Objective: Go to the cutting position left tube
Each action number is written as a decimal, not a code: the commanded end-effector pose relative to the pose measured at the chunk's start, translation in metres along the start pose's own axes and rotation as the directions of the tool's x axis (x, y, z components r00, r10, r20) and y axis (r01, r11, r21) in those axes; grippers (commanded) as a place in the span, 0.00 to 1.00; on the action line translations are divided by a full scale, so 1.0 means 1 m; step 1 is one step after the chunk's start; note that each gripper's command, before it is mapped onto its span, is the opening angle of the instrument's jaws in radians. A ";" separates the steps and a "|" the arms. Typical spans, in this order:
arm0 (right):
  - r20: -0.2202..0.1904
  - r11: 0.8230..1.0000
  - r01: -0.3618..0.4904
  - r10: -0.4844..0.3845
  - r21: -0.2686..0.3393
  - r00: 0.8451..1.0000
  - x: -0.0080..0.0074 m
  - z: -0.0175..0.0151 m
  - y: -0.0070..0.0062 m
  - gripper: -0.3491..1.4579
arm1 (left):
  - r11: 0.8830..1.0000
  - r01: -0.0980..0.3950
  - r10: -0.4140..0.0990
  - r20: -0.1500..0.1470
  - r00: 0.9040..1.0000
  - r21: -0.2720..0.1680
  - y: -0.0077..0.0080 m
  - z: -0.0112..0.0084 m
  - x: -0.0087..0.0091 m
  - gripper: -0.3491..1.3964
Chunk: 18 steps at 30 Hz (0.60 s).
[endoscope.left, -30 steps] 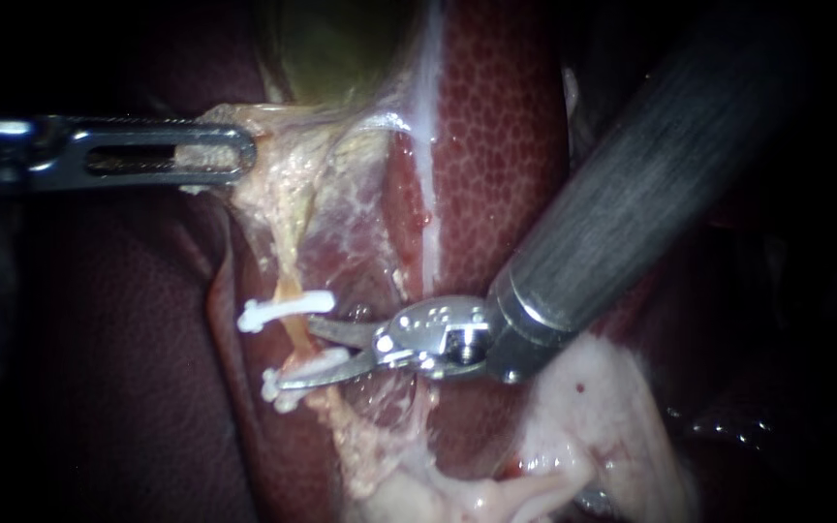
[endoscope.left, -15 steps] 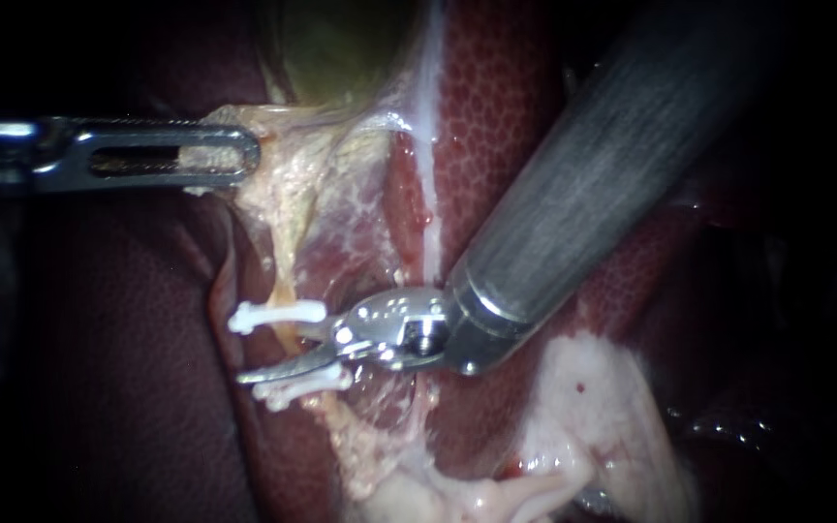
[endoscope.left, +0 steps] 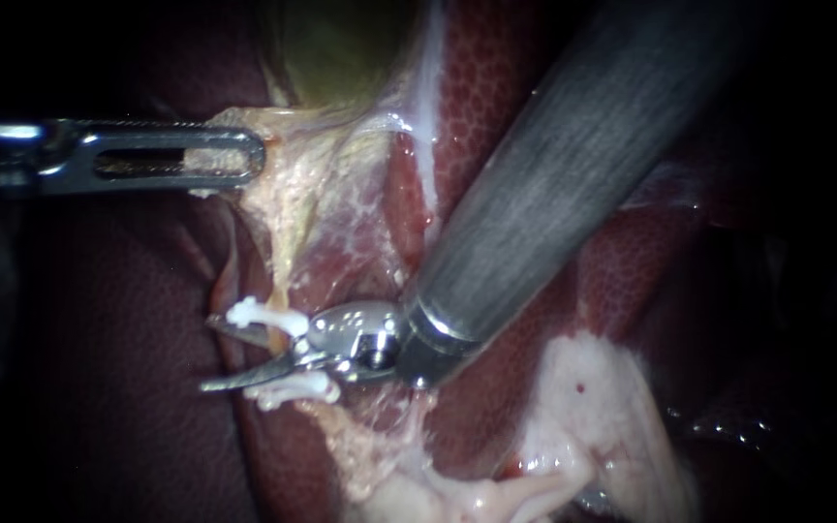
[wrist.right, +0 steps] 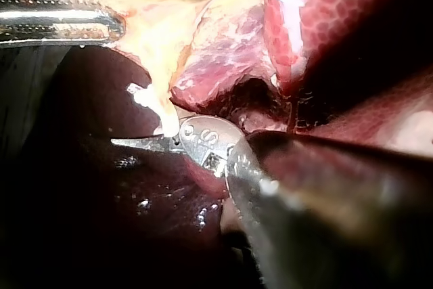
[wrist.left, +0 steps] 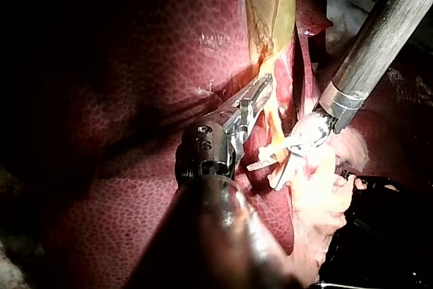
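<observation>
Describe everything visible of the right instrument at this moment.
The right instrument enters from the upper right: a thick, dark grey, brushed-metal shaft ending in a shiny silver wrist and two thin, pointed jaws. The jaws stand open, one by the upper white clip, the other along the lower white clip, straddling the yellowish tube between them. Whether either jaw touches the tube cannot be told. The shaft crosses above the liver.

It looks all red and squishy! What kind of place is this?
Likely a surgery practice bench: a left instrument and a right instrument work on a liver, with white clips on a tube.
</observation>
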 end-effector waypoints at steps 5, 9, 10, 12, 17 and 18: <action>-0.002 1.000 0.000 0.000 -0.001 1.000 0.0000 0.0000 0.0002 0.96 | 1.000 0.000 0.000 0.000 1.000 0.001 0.0000 0.0001 0.0000 0.00; -0.002 1.000 -0.006 0.006 -0.001 1.000 -0.0001 0.0000 0.0003 0.96 | 1.000 0.000 0.000 0.000 1.000 0.000 -0.0001 0.0001 0.0000 0.00; -0.002 1.000 -0.006 0.006 -0.001 1.000 -0.0001 0.0000 0.0003 0.96 | 1.000 0.000 0.000 0.000 1.000 0.000 -0.0001 0.0001 0.0000 0.00; -0.002 1.000 -0.006 0.006 -0.001 1.000 -0.0001 0.0000 0.0003 0.96 | 1.000 0.000 0.000 0.000 1.000 0.000 -0.0001 0.0001 0.0000 0.00; -0.002 1.000 -0.006 0.006 -0.001 1.000 -0.0001 0.0000 0.0003 0.96 | 1.000 0.000 0.000 0.000 1.000 0.000 -0.0001 0.0001 0.0000 0.00; -0.002 1.000 -0.006 0.006 -0.001 1.000 -0.0002 -0.0001 0.0003 0.96 | 1.000 0.000 0.000 0.000 1.000 0.000 -0.0001 0.0001 0.0000 0.00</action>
